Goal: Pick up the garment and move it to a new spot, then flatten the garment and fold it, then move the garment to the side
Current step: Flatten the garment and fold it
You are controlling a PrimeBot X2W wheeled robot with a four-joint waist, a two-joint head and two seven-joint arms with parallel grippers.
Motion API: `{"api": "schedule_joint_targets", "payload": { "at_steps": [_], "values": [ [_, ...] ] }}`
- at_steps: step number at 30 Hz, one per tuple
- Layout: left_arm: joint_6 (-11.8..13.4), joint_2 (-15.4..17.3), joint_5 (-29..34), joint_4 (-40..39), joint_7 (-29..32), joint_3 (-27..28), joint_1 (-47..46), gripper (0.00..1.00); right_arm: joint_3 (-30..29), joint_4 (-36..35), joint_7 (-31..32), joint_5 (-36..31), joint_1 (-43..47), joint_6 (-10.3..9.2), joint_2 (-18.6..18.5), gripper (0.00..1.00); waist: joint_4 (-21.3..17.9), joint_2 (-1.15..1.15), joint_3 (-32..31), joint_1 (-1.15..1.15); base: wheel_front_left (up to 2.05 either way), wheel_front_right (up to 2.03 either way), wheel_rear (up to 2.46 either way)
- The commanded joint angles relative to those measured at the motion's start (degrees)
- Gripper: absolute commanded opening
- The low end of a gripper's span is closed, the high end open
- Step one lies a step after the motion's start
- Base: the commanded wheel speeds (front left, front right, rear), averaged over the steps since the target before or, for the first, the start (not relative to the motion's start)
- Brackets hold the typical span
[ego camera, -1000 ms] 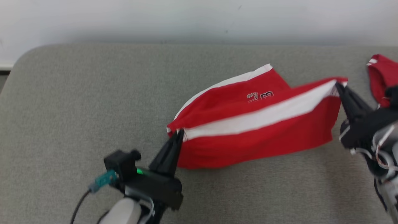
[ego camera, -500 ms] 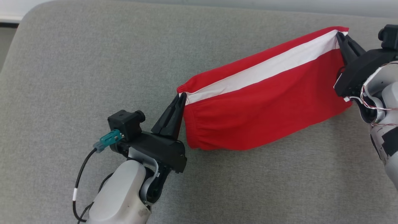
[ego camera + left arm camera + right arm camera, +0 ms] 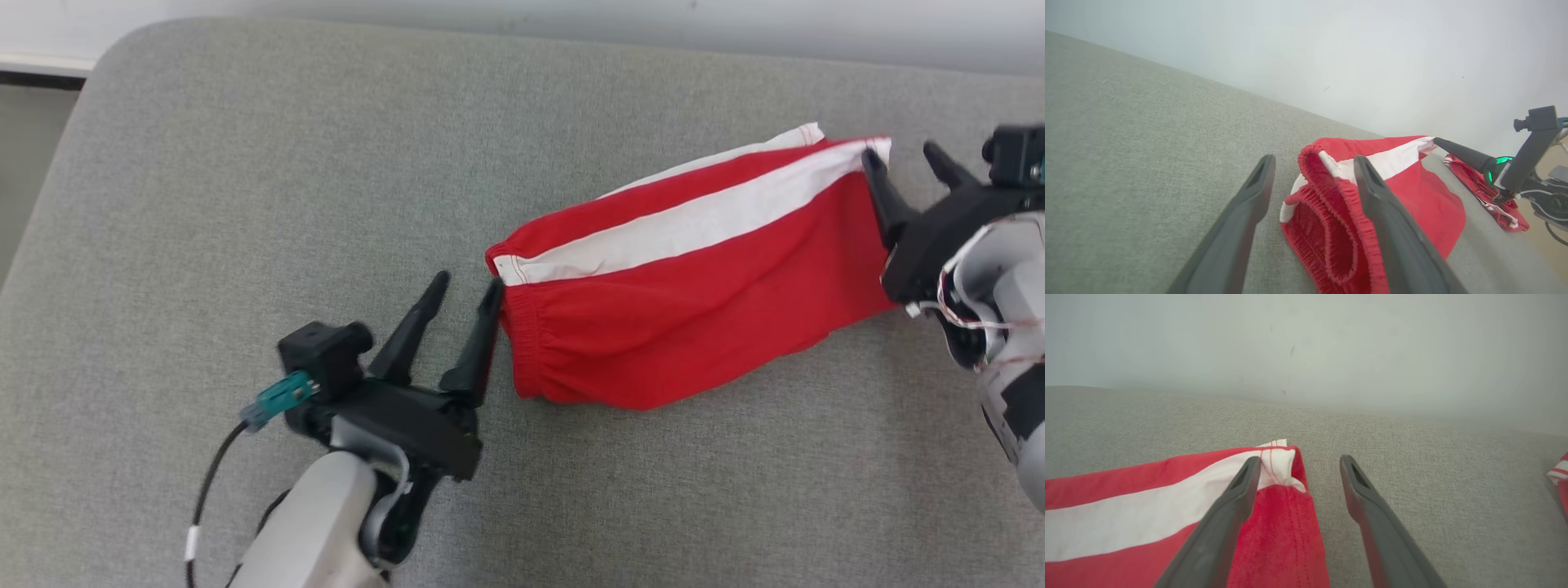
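The left gripper stands wide, holding nothing. Its inner finger is just beside the elastic waistband, and I cannot tell if they touch. The garment, red shorts with a white side stripe, lies on the grey tabletop right of centre. It is doubled lengthwise into one long band, with a second white edge showing along its far side. It lies fairly flat, though the waistband end gapes and puckers in the left wrist view. At the hem end the right gripper is also spread wide and grips nothing. One finger lies over the white corner, the other over bare tabletop. Another red cloth lies further right.

Judging by this, the move, the flattening and a first fold look done. Probably left are a crosswise fold, waistband to hem, and the shift to the side.
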Motion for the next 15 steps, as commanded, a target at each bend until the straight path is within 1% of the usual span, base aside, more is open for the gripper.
{"api": "schedule_joint_targets", "payload": {
  "at_steps": [1,4,7,10,12,15],
  "values": [
    [0.1,0.8,0.9,-0.6,-0.1,1.0,1.1,1.00,0.3,0.4,-0.4,0.6,1.3,-0.16,-0.4,1.00,0.0,-0.01,-1.3,0.00,0.00,0.00,0.00],
    [0.1,1.6,3.2,-3.5,-0.1,4.7,4.2,1.00,1.4,1.1,-0.4,2.4,2.9,-0.16,-1.3,1.00,0.3,-0.01,-2.2,0.00,0.00,0.00,0.00],
    [0.4,2.1,8.1,-7.8,-0.1,9.6,7.5,1.00,2.2,1.8,-0.5,3.9,4.2,-0.16,-1.6,1.00,0.7,-0.01,-2.5,0.00,0.00,0.00,0.00],
    [0.6,1.6,12.1,-11.2,-0.1,14.1,10.9,1.00,2.7,1.8,-1.2,5.7,4.8,-0.16,-1.6,1.00,1.3,-0.01,-2.5,0.00,0.00,0.00,0.00],
    [0.6,0.9,13.2,-12.6,-0.1,16.6,12.7,1.00,3.1,1.8,-1.8,6.3,4.7,-0.16,-1.8,1.00,1.5,-0.01,-2.4,0.00,0.00,0.00,0.00],
    [0.4,0.2,14.5,-13.5,-0.1,18.6,14.9,1.00,3.9,2.0,-2.5,7.3,4.4,-0.16,-2.0,1.00,1.7,-0.01,-2.7,0.00,0.00,0.00,0.00]
  ]
}}
